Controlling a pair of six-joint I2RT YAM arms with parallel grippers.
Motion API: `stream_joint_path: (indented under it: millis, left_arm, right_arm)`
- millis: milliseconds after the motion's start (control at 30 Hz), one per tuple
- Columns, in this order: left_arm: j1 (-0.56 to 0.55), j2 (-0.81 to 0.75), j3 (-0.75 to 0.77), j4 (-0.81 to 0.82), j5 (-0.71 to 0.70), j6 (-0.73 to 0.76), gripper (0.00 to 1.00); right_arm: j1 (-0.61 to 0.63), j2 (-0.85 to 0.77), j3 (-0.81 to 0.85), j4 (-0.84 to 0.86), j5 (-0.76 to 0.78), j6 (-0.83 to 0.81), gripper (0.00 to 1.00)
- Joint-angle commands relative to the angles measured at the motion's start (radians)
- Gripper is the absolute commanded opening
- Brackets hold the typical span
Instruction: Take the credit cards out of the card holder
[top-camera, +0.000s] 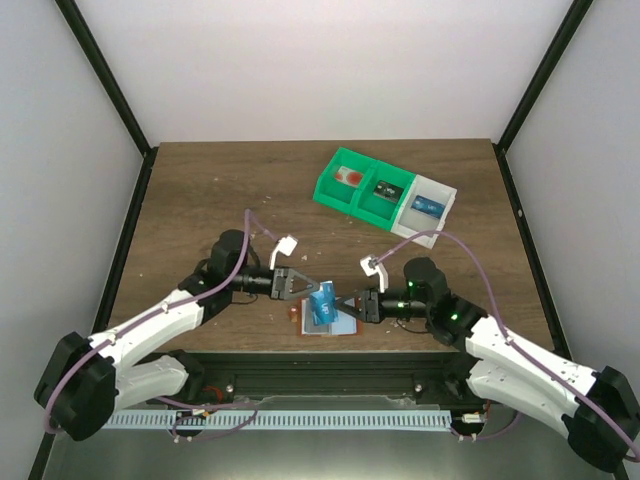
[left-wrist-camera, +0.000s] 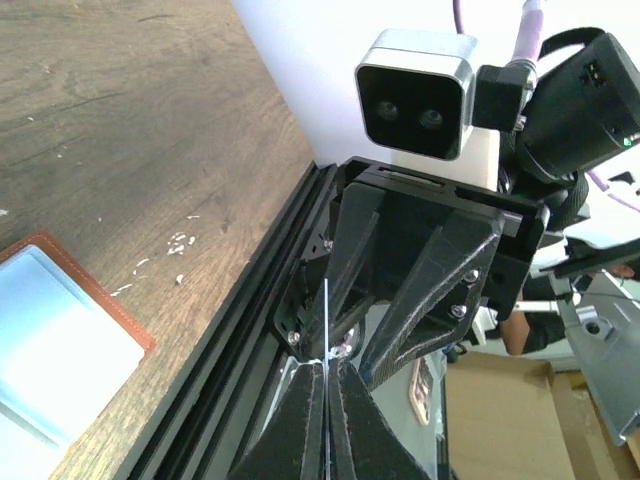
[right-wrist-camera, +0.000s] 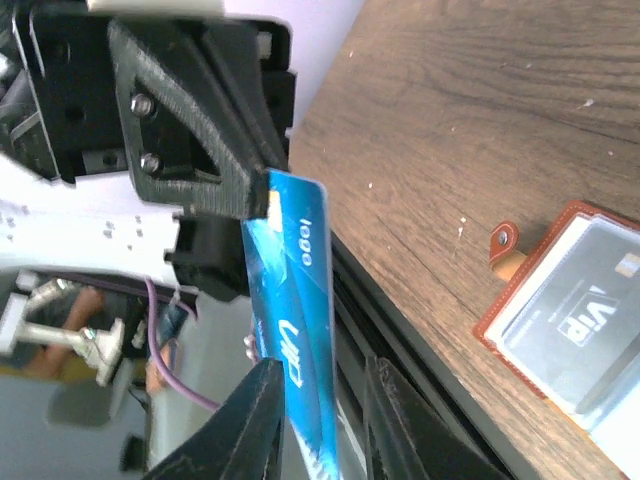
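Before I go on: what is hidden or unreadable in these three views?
- Cards left in the card holder: the right wrist view cuts it at the frame edge; in the top view the blue card overlaps it.
- Face of the blue card in the left wrist view: edge-on, only a thin line.
- Contents of the compartment tray: too small in the top view.

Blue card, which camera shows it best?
Right wrist: the blue card is large, with its face and print visible. The top view shows it small and far off; the left wrist shows only its thin edge.
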Motion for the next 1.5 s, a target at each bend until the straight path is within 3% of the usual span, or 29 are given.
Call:
stream_joint_path:
  millis: [0,200,333,600,733,1000,1467]
  left_arm:
    - [0.000,-0.034,-0.022,0.079,-0.070,-0.076,0.00]
    - [0.003,-0.059,-0.062,0.162,-0.256,-0.185,0.00]
    - [0.002,-0.047,-0.122,0.330,-0.348,-0.351,0.00]
    - [0.003,-0.011,-0.148,0.431,-0.489,-0.561,0.00]
    - [0.000,-0.030,-0.169,0.444,-0.546,-0.606,0.00]
    - [0.001,-0.030,-0.198,0.514,-0.568,-0.652,0.00]
    - [0.001,-0.021,-0.224,0.569,-0.575,-0.676,0.00]
  right_arm:
    - [-0.003,-0.041,-0.045,0.114,0.095,0.153,0.29]
    - [-0.002,-0.042,-0.126,0.305,0.153,0.338,0.53]
    - [-0.002,0.023,-0.115,0.415,0.160,0.410,0.68]
    - [0.002,0.148,-0.079,0.569,0.159,0.510,0.70]
    - [0.004,0.176,-0.066,0.617,0.182,0.541,0.65]
    - [0.008,0.227,-0.021,0.644,0.198,0.560,0.32]
    - [0.031,0.270,-0.043,0.696,0.224,0.590,0.06]
